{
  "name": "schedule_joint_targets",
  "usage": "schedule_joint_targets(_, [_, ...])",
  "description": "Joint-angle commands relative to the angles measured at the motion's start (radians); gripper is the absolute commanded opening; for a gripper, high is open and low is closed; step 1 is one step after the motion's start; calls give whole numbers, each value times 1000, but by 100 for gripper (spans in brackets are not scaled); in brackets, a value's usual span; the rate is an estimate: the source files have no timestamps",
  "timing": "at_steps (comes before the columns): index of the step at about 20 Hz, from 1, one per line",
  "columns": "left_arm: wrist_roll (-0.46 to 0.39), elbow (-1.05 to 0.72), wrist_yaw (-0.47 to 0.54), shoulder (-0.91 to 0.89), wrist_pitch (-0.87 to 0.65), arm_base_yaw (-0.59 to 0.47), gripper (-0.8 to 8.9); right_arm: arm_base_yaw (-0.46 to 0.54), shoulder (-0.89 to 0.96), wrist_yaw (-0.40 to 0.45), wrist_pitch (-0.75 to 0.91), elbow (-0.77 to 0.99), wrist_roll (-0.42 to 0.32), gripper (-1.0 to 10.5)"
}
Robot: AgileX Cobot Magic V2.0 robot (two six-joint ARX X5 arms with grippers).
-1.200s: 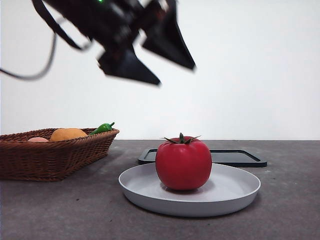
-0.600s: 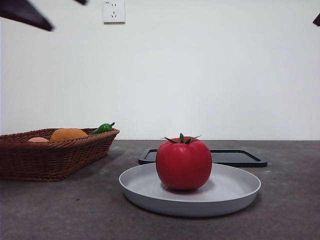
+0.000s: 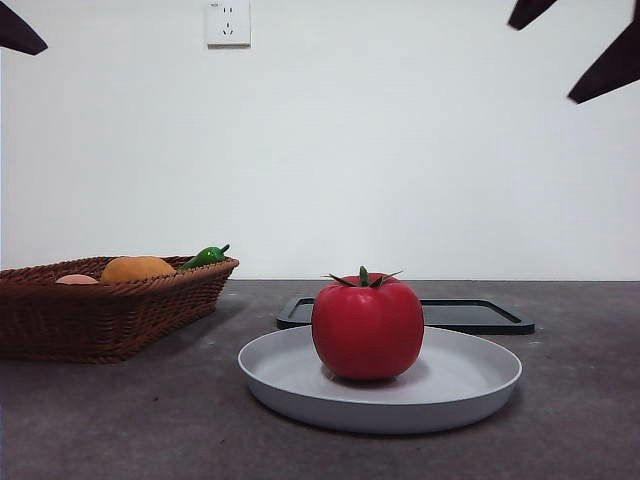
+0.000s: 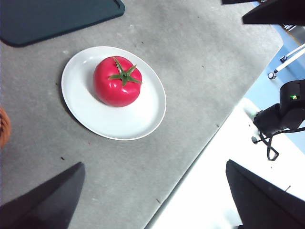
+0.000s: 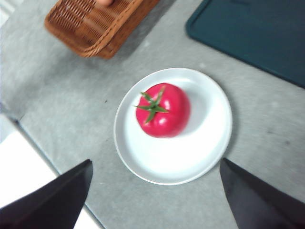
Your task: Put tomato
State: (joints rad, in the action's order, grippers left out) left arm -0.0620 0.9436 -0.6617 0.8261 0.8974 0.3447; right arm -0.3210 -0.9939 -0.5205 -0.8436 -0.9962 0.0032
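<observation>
Left gripper (image 4: 152, 200): jaws spread wide apart, nothing between them, high up, well to the left of the white plate (image 4: 90, 121). In the front view it shows only as a black tip at the upper left corner. Right gripper (image 5: 155, 200): jaws likewise wide apart and empty, also high up, but off to the right of the plate; front view shows two dark tips at the upper right corner.

Tomato (image 3: 367, 328): upright on the plate, calyx and short stem pointing up, sitting slightly off the plate's centre. Red, glossy. No gripper touching it.

Plate rests on the grey table (image 3: 120, 420). Just behind the plate, a flat dark tray (image 3: 480, 316). Off to one side of the plate, well apart, a brown wicker basket (image 3: 100, 315) holding an orange round fruit (image 3: 136, 268) and a small green pepper (image 3: 205, 256) at its rim. Wall socket (image 3: 228, 22) high on the white wall behind the basket.
</observation>
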Motion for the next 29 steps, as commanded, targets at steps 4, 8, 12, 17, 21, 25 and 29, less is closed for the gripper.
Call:
schedule_joint_targets(4, [-27, 17, -9, 6, -4, 3, 468, -89, -89, 19, 103, -20, -11, 428])
schedule_joint_targets(8, [-28, 17, -9, 6, -5, 3, 468, -152, -191, 78, 220, -20, -11, 434])
schedule_joint_targets(12, [-28, 17, -9, 6, -5, 3, 468, -209, -325, 131, 307, -20, -11, 479])
schedule_joint_targets(17, [-28, 17, -9, 6, -5, 3, 468, -267, -464, 167, 384, -20, -11, 498])
schedule_joint_targets(21, [-28, 17, -9, 6, -5, 3, 468, -310, -537, 272, 425, -20, -11, 559])
schedule_joint_targets(25, [-28, 17, -9, 6, -4, 3, 468, -326, -600, 290, 474, -20, -11, 559])
schedule_joint_targets(29, [-28, 17, -9, 6, -4, 3, 468, -327, -651, 289, 485, -20, -11, 559])
